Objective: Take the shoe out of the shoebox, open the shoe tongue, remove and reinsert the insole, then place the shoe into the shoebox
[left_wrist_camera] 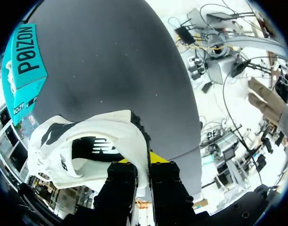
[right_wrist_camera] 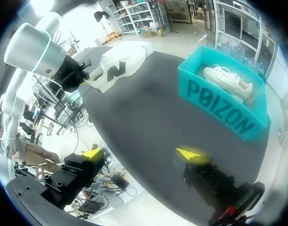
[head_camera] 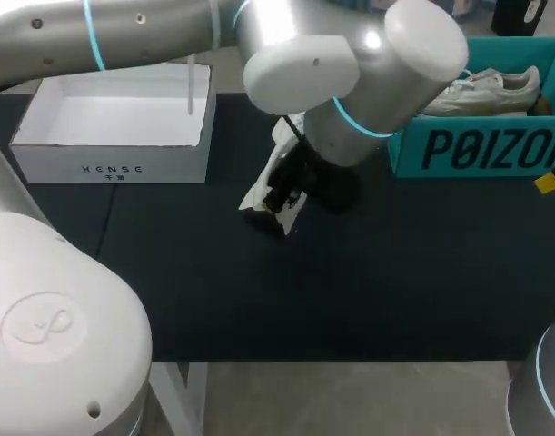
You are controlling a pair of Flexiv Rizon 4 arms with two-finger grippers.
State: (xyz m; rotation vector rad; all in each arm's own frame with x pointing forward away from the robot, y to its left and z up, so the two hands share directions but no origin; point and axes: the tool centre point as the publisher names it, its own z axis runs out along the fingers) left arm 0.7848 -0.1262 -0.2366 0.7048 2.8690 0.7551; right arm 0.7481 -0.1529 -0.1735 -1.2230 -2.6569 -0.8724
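Observation:
A white shoe (head_camera: 257, 196) with a black logo hangs just above the black table, near its middle. My left gripper (head_camera: 284, 198) is shut on it from above. In the left wrist view the fingers pinch the thin rim of the shoe (left_wrist_camera: 87, 141) at the left gripper (left_wrist_camera: 144, 162). My right gripper (right_wrist_camera: 143, 154) stands open and empty at the table's right edge, short of the teal box (right_wrist_camera: 224, 106). Only one of its yellow tips (head_camera: 550, 182) shows in the head view. From the right wrist, the held shoe (right_wrist_camera: 118, 68) hangs far ahead.
An empty white shoebox (head_camera: 113, 150) stands at the back left. The teal box (head_camera: 477, 150) at the back right holds a second white shoe (head_camera: 490, 91). Bare black table (head_camera: 395, 272) lies in front of both boxes.

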